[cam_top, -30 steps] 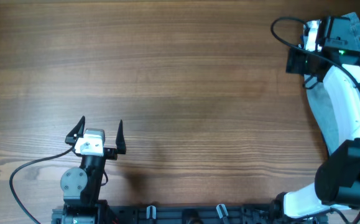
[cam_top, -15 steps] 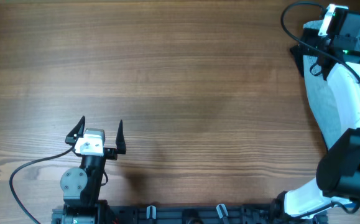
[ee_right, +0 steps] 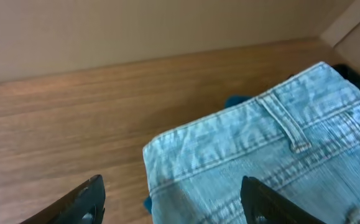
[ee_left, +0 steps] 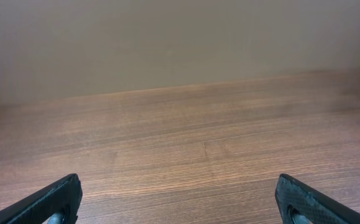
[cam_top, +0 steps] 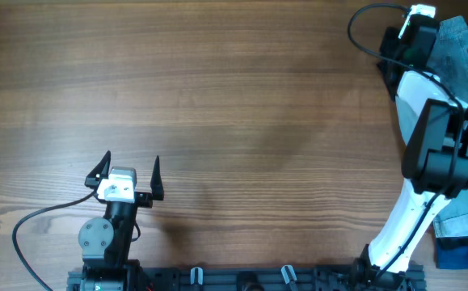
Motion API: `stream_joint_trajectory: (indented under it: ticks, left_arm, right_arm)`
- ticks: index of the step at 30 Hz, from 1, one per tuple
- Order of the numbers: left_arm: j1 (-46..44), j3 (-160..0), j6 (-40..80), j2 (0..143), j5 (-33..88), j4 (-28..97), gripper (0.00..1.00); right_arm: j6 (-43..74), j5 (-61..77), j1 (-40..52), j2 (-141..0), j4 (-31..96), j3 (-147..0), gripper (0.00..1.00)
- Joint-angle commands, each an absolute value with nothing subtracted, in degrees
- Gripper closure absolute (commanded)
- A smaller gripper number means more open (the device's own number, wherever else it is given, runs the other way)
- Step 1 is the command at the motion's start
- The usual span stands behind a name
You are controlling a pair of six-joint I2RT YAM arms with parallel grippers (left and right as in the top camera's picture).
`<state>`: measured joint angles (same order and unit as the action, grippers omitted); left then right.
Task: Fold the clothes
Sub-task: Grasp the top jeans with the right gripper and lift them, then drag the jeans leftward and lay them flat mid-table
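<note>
Overhead: the denim shorts (cam_top: pixel 460 56) lie bunched at the bench's (cam_top: pixel 242 97) far right edge, partly under the right arm (cam_top: pixel 418 89). The left gripper (cam_top: pixel 132 160) sits spread near the front edge, well apart from them.

Left wrist: only bare wood shows between its parted fingers.

Right wrist: the right gripper (ee_right: pixel 173 202), jaws wide, hovers over the shorts' waistband corner, holding nothing. The fetch appears to be in hand. The next move calls for a pinch on that corner and a drag toward open bench.
</note>
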<state>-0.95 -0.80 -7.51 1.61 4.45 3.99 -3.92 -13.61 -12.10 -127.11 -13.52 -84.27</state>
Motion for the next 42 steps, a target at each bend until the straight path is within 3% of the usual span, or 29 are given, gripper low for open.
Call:
stream_joint_trajectory:
  ticks: [1, 9, 10, 11, 12, 13, 14, 19, 26, 32, 37, 40, 41, 42]
  left_arm:
    - [-0.6, -0.4, -8.6, 1.5, 5.3, 3.9, 0.0]
    - [-0.6, -0.4, -8.6, 1.5, 5.3, 3.9, 0.0]
    - [-0.6, -0.4, -8.6, 1.5, 5.3, 3.9, 0.0]
    - [-0.6, -0.4, -8.6, 1.5, 5.3, 3.9, 0.0]
    - [-0.6, -0.4, -8.6, 1.5, 5.3, 3.9, 0.0]
    - [-0.6, -0.4, -8.6, 1.5, 5.3, 3.9, 0.0]
    - [-0.6, -0.4, -8.6, 1.5, 5.3, 3.9, 0.0]
    - [-0.6, -0.4, -8.6, 1.5, 5.3, 3.9, 0.0]
    - [-0.6, -0.4, -8.6, 1.5, 5.3, 3.9, 0.0]
    - [-0.6, -0.4, -8.6, 1.5, 5.3, 3.9, 0.0]
    - [-0.6, -0.4, -8.6, 1.5, 5.3, 3.9, 0.0]
    - [-0.6, -0.4, -8.6, 1.5, 5.3, 3.9, 0.0]
    - [-0.6, -0.4, -8.6, 1.5, 5.3, 3.9, 0.0]
    - [-0.6, -0.4, -8.6, 1.5, 5.3, 3.9, 0.0]
  right_arm:
    - [-5.0, -15.5, -12.0, -132.0, -17.9, -85.2, 0.3]
    - [-6.0, -18.3, -12.5, -137.9, -22.7, -85.3, 0.33]
    - [-6.0, -18.3, -12.7, -137.9, -22.9, -85.5, 0.37]
    - [-6.1, -18.3, -12.9, -137.9, -22.5, -86.0, 0.49]
    - [-6.2, -18.2, -13.1, -137.9, -21.5, -86.7, 0.75]
    - [-6.5, -18.3, -13.2, -137.8, -19.9, -87.9, 0.88]
    - [-7.8, -18.3, -13.2, -137.6, -18.4, -89.1, 0.95]
    - [-10.7, -16.5, -13.1, -132.5, -11.3, -94.5, 0.96]
    - [-12.1, -2.9, -8.0, -118.3, 5.1, -94.6, 0.96]
    - [-4.0, 9.3, 11.0, -116.8, 24.8, -93.8, 0.92]
    - [9.4, 13.0, 29.7, -118.4, 21.8, -92.9, 0.91]
    - [10.4, 12.5, 38.9, -119.7, 18.5, -92.9, 0.81]
    - [10.4, 12.5, 40.8, -119.7, 18.4, -92.9, 0.69]
    - [9.0, 12.6, 42.9, -119.7, 18.5, -92.9, 0.63]
